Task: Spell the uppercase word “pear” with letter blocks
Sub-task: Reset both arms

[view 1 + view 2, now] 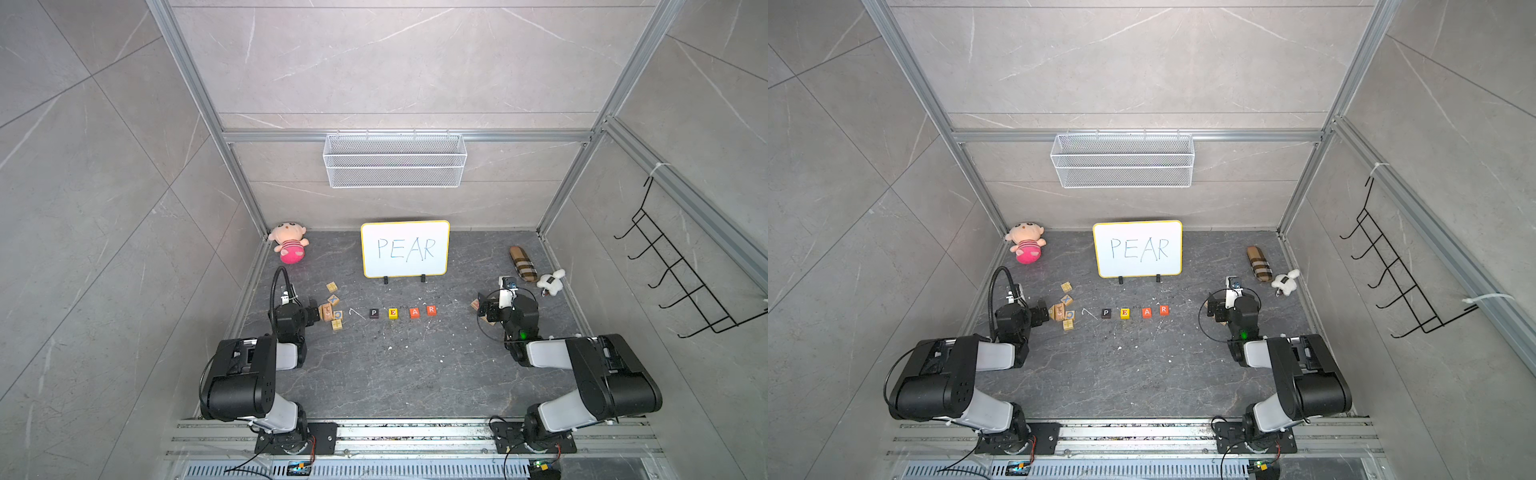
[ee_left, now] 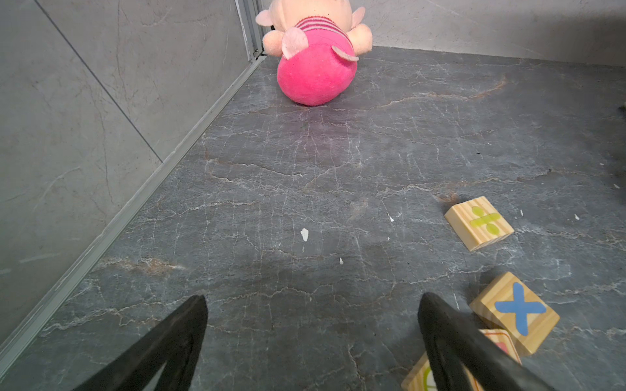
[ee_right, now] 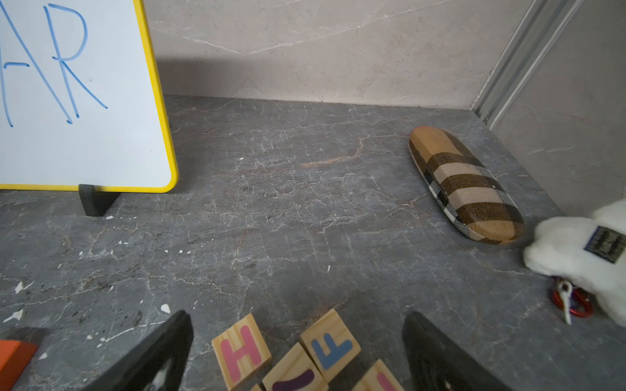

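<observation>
On the dark grey marbled tabletop (image 1: 374, 374), in front of the yellow-framed whiteboard (image 1: 405, 266) handwritten PEAR, four small cubes stand in one row; from the robot's left to its right they are the black cube with a white P (image 1: 373, 313), the yellow cube with a red E (image 1: 393, 313), the orange-red cube with a white A (image 1: 414, 312) and the orange-red cube with a white R (image 1: 431, 309); small gaps part them; the row's long axis runs across the table, roughly parallel to the board's lower edge, its R end slightly nearer the board; the letters face up, their tops towards the board. The left gripper (image 2: 313, 299) has its black fingers spread wide with nothing between them, just beside a cluster of tan wooden blocks (image 1: 332, 311) at the row's P end; the right gripper (image 3: 297, 318), spread equally wide, grips nothing; a tan wooden block with a pink H (image 3: 242, 352) and a tan wooden block with a blue F (image 3: 330, 345) lie on the table beneath its gap.
</observation>
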{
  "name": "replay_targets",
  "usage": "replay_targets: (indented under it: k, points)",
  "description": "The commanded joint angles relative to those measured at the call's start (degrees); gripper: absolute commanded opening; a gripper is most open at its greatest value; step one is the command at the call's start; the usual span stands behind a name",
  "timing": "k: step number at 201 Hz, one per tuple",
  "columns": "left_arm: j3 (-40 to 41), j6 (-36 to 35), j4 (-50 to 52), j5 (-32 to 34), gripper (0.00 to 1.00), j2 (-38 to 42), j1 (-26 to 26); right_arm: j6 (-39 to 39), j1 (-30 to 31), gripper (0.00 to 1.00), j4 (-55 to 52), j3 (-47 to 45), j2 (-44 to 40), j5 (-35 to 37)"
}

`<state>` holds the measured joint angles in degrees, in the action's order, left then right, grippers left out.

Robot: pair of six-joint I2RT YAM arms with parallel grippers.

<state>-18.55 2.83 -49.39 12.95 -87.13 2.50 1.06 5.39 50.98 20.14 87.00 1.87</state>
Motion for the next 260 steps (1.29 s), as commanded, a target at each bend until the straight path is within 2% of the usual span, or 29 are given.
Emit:
replay_targets:
  k: [1, 159, 175, 201, 216, 240, 260]
  points:
    - [-1.1, 0.2, -1.4, -0.4, 1.0, 1.0, -0.1, -0.6, 0.0, 0.99, -0.5, 0.8, 0.5, -0.6]
    - [-0.6, 0.3, -2.2, -0.6, 1.0, 1.1, -0.1, -0.6, 0.0, 0.99, -0.5, 0.8, 0.5, -0.6]
    - [1.5, 0.1, -5.6, -1.0, 1.0, 1.3, -0.2, -0.6, 0.0, 0.99, -0.4, 0.9, 0.5, -0.5]
    - [7.6, -0.9, -17.7, -3.9, 1.0, 1.1, -0.1, -0.6, 0.0, 0.99, -0.4, 0.8, 0.5, -0.6]
    - [8.5, -1.6, -19.5, -5.8, 1.0, 0.9, -0.2, -0.6, 0.0, 0.99, -0.4, 0.8, 0.5, -0.6]
    - [7.6, -2.9, -17.6, -9.3, 1.0, 1.2, -0.1, -0.5, 0.0, 0.99, -0.4, 0.8, 0.5, -0.6]
    - [1.9, -2.4, -5.9, -7.4, 1.0, 1.4, -0.2, -0.5, 0.1, 0.99, -0.5, 0.8, 0.4, -0.6]
